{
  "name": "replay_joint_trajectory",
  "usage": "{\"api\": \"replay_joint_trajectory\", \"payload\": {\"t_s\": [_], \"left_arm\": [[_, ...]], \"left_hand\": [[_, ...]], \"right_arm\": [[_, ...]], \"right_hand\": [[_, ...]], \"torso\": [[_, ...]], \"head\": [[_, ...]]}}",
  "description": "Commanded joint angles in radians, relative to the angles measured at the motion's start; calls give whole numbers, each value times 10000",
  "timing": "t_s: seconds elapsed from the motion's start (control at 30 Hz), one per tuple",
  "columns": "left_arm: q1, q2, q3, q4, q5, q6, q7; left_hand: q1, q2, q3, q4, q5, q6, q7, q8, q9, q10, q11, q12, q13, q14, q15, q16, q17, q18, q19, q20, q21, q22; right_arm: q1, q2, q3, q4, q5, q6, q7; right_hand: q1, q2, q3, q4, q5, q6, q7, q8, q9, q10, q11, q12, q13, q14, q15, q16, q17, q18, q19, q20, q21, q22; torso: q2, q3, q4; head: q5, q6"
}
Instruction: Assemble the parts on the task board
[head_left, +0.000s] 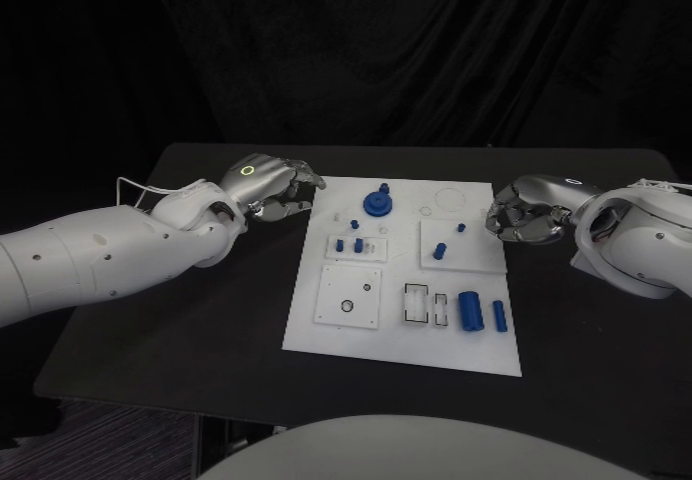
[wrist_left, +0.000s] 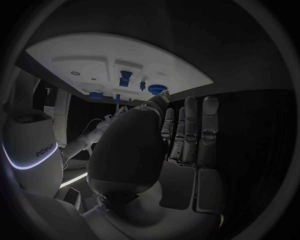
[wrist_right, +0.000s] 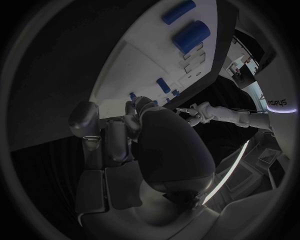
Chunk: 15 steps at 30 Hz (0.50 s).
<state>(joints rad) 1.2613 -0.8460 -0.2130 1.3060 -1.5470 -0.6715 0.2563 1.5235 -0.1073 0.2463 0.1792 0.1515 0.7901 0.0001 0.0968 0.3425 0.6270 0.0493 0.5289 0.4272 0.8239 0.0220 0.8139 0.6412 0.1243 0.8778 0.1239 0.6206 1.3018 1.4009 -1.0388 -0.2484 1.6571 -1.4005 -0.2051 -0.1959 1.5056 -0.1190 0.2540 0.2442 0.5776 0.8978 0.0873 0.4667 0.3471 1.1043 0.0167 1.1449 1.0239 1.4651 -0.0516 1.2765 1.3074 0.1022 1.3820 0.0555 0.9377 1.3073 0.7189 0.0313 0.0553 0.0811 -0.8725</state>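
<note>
The white task board (head_left: 411, 335) lies in the middle of the black table. On it a blue gear-like part (head_left: 378, 203) stands near the far edge, several small blue pegs (head_left: 351, 244) stand in front of it, and a thick blue cylinder (head_left: 469, 309) lies beside a thinner one (head_left: 499, 316) near the front right. My left hand (head_left: 274, 187) hovers just off the board's far left corner, fingers extended and apart (wrist_left: 190, 132), holding nothing. At the board's right edge my right hand (head_left: 526, 210) hangs with loosely bent fingers (wrist_right: 115, 142), also holding nothing.
White raised blocks with sockets sit on the board, one with a round hole (head_left: 348, 305) and one with rectangular slots (head_left: 415, 305). Bare black table (head_left: 173, 330) lies left of and in front of the board.
</note>
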Motion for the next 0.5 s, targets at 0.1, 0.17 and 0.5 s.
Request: {"api": "replay_joint_trajectory", "payload": {"t_s": [0.1, 0.17, 0.5], "left_arm": [[-21, -448, 6, 197, 3277, -783, 2978], [-38, -604, 5, 253, 4076, -437, 3471], [-481, -760, 3, 644, 8722, 2003, 5047]], "left_hand": [[-850, 354, -1106, 1073, -360, -756, 423, -319, -564, -2529, -264, 900, -955, -3957, 611, -4263, -2839, 214, -6190, 292, -5599, -2995], [-1097, 369, -1322, 1147, -397, -1295, 377, -374, -818, -2971, -441, 752, -1313, -4391, 563, -4801, -3330, 212, -6297, 297, -5608, -3344], [-1964, 1781, -3284, 1173, 90, -5010, -274, -625, -2890, -5353, -431, -2953, -3915, -8036, 562, -8083, -6352, -109, -8568, -46, -5996, -10740]], "right_arm": [[282, 85, 9, 147, -602, -486, -148], [422, 175, 10, 184, -1019, -434, -274], [649, 807, 10, -177, -2238, -109, -342]], "right_hand": [[141, -411, 571, -63, 784, -241, 296, -55, 19, -2579, 246, -2371, -2370, -313, 231, -817, 176, 295, -625, 146, -1381, 764], [203, -530, 769, -148, 947, -333, 391, -85, 26, -2868, 358, -2592, -2525, -646, 333, -1226, -48, 401, -1058, 229, -2159, 641], [-121, -816, 2100, -423, -3550, -1765, 395, -749, -277, -5071, 1043, -5014, -4500, -1522, 867, -2268, -1110, 508, -1803, 732, -2472, 507]], "torso": [[-13, -4, -35], [0, -3, -49], [-44, -16, 76]], "head": [[86, -2], [115, -2], [-210, -2]]}}
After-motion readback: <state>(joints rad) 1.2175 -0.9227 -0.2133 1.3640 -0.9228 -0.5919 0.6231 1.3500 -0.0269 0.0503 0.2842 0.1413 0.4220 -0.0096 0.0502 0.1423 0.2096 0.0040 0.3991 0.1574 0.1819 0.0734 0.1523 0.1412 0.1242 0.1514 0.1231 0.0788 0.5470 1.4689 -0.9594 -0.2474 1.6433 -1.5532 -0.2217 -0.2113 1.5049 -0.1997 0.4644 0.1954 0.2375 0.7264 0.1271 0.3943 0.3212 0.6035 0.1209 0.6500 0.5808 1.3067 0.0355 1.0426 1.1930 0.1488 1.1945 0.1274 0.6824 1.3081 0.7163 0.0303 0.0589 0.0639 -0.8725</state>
